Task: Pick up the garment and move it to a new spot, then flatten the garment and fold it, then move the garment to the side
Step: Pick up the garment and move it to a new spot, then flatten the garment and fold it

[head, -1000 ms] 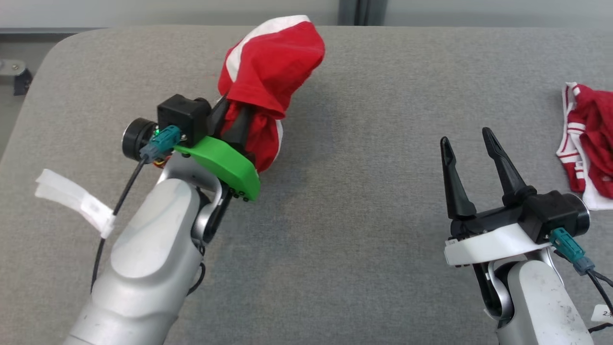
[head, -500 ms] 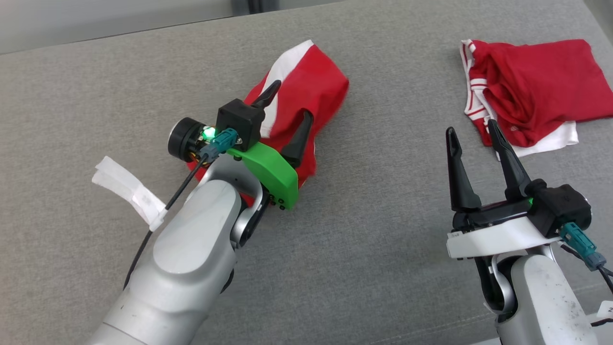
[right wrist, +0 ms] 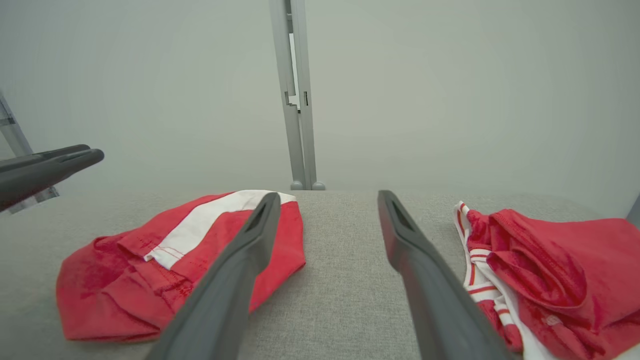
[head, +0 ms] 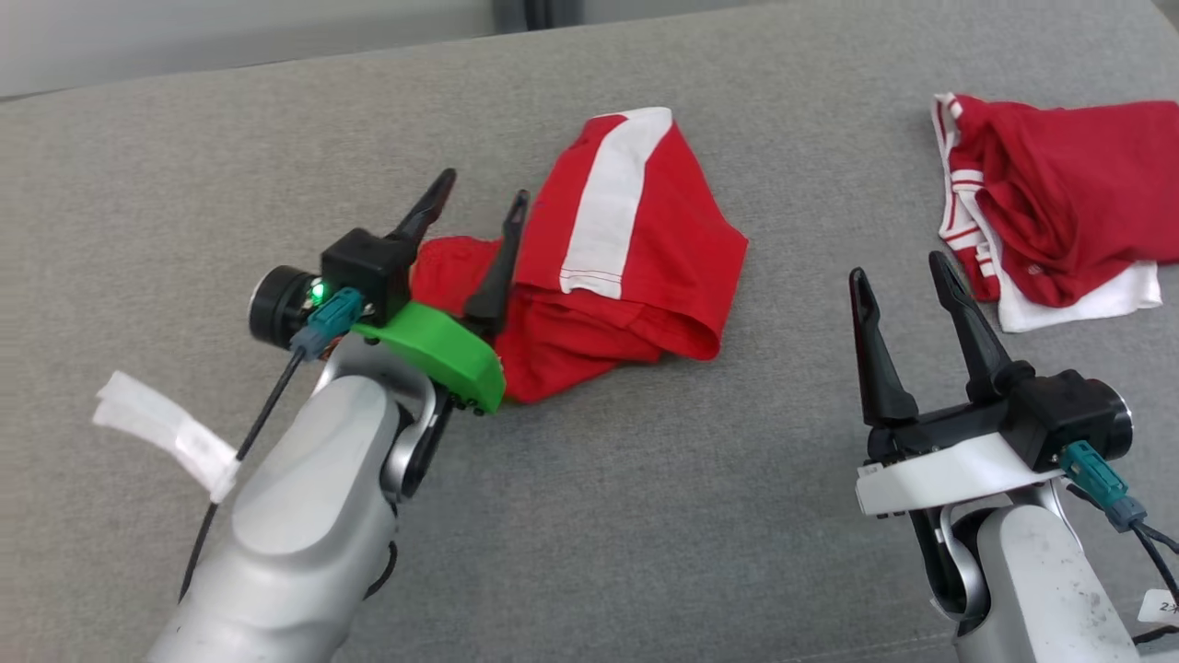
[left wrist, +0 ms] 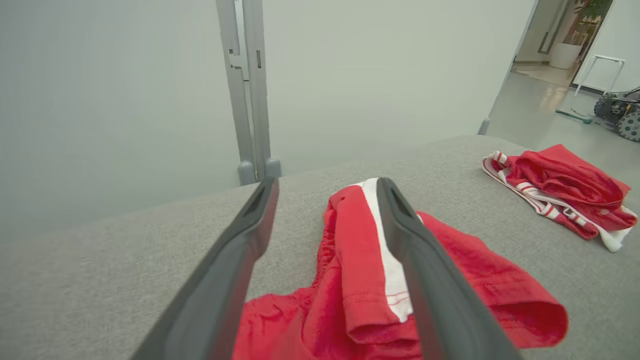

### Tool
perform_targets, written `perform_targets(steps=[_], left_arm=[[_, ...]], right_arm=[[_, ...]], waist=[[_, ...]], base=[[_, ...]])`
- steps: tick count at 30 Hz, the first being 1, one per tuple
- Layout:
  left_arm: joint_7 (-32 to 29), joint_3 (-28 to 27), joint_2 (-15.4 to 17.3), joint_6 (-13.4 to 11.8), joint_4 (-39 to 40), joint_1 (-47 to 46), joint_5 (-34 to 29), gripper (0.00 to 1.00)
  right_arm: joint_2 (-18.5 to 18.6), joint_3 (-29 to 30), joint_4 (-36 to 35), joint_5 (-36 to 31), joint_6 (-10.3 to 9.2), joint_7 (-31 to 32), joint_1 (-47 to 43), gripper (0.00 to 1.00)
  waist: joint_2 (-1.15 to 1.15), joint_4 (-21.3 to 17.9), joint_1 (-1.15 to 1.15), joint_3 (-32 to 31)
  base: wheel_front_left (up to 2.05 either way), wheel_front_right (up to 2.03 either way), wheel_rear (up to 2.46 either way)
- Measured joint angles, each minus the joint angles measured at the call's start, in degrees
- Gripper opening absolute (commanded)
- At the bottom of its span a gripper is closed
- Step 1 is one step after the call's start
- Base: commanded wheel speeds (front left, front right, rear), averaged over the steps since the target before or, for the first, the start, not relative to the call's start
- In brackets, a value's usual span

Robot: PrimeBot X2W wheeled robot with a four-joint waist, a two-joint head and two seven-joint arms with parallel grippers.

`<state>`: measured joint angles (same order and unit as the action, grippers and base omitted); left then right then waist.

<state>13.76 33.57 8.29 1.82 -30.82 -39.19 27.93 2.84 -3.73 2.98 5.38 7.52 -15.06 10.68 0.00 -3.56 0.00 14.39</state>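
Note:
The garment (head: 645,267), red shorts with a white side stripe, lies crumpled on the grey fabric surface (head: 645,516) near the middle. It also appears in the left wrist view (left wrist: 350,260) and the right wrist view (right wrist: 150,260). My left gripper (head: 485,185) is open and empty, hovering over the garment's left end with its fingers (left wrist: 240,260) astride the bunched cloth. My right gripper (head: 895,265) stands open and empty at the lower right, apart from the garment, its fingers (right wrist: 235,270) pointing toward the far edge.
A second red and white garment (head: 1050,203) lies bunched at the far right, just beyond my right gripper, and is visible in the wrist views (left wrist: 560,185) (right wrist: 550,250). A wall with a grey post (right wrist: 297,100) stands behind the surface's far edge.
The head camera has shifted. My left gripper, shut on the lifted garment a second ago, has opened and let it go. The garment now lies on the surface, spread to the gripper's right.

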Motion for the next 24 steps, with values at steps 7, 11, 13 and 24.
perform_targets(steps=[7, 11, 13, 24], left_arm=[[1.0, -4.1, 3.4, -0.9, 4.4, 8.4, 1.2, 1.00], [1.3, -7.2, 3.8, -1.5, 7.8, 14.6, 1.0, 1.00], [1.3, -8.8, 3.3, -1.7, 9.7, 17.8, 0.4, 1.00], [1.3, -16.0, -2.6, 0.2, 16.0, 29.1, -5.9, 1.00]], right_arm=[[0.0, 0.1, 0.8, -0.6, 0.00, 0.0, -1.6, 1.00], [0.0, -0.1, 1.4, -0.7, 0.00, 0.0, -2.5, 1.00], [0.0, -0.3, 1.7, -0.6, 0.00, 0.0, -3.0, 1.00], [0.0, -0.7, 3.7, -0.6, 0.00, 0.0, -4.7, 1.00]], waist=[[0.00, 5.2, 0.00, -3.0], [0.00, 7.5, 0.00, -4.8], [0.00, 8.3, 0.00, -5.7], [0.00, 11.9, 0.00, -9.1]], base=[[0.00, 0.00, 0.00], [0.00, 0.00, 0.00], [0.00, 0.00, 0.00], [0.00, 0.00, 0.00]])
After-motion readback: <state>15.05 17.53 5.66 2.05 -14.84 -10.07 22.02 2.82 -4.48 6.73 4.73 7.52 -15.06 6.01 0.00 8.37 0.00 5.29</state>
